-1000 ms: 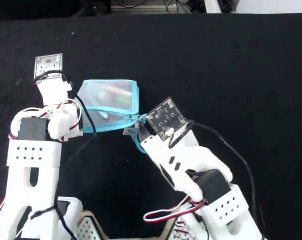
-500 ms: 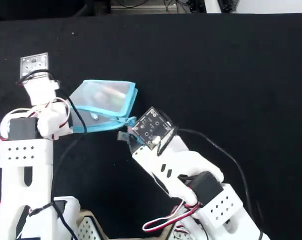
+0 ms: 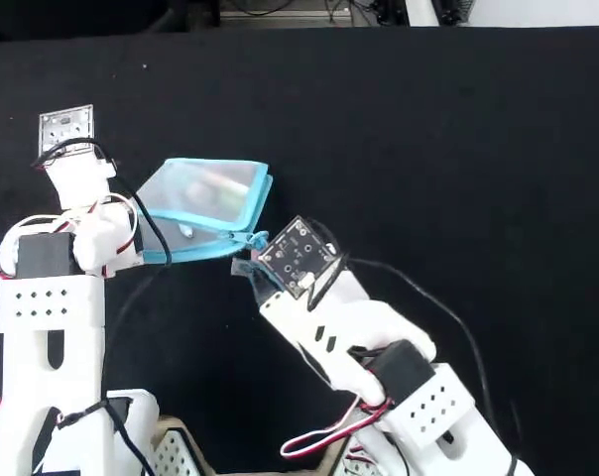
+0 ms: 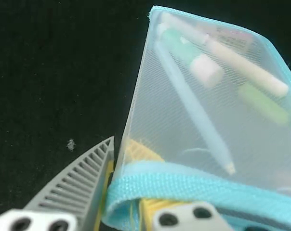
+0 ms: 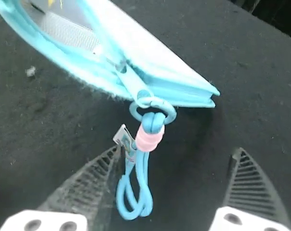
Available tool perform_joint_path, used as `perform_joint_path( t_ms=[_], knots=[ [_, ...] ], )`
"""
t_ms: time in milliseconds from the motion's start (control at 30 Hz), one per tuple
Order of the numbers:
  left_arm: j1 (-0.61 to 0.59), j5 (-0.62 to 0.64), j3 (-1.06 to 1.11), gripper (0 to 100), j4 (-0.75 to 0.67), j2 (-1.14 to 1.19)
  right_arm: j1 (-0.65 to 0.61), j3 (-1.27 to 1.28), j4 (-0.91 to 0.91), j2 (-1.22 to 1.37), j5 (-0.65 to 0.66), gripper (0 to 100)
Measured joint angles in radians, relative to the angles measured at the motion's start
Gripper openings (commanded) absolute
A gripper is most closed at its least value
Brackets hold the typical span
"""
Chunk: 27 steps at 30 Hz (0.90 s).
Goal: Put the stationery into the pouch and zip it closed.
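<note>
I am pinching one corner of the pouch (image 3: 210,203) with my left gripper (image 4: 121,161), anchoring it above the table (image 3: 428,149) so that the zipper has something to pull against. The stationery (image 4: 218,57) is lying inside the mesh. My right gripper (image 5: 177,151) is spread wide, straddling the pull cord (image 5: 143,139), which is hanging from the pouch's opposite end, close to one finger.

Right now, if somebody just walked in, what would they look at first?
A bright blue see-through pouch pops out against the black table, and you can see pens inside it. The left claw pinches one corner of the pouch. The right claw sits open at the other end, right by the blue zipper cord.
</note>
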Motion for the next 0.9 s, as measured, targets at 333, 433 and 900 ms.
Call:
perform_joint_path(
  t_ms=[333, 433, 900],
  knots=[
    [0.000, 0.000, 0.000, 3, 0.000, 0.000, -0.002, 0.055, -0.121, 0.000, -0.164, 32.6],
    [0.000, 0.000, 0.000, 3, 0.000, 0.000, -0.002, 0.055, -0.129, 0.000, -0.181, 32.6],
    [0.000, 0.000, 0.000, 3, 0.000, 0.000, -0.002, 0.184, -0.400, 0.000, -0.189, 32.5]
  ],
)
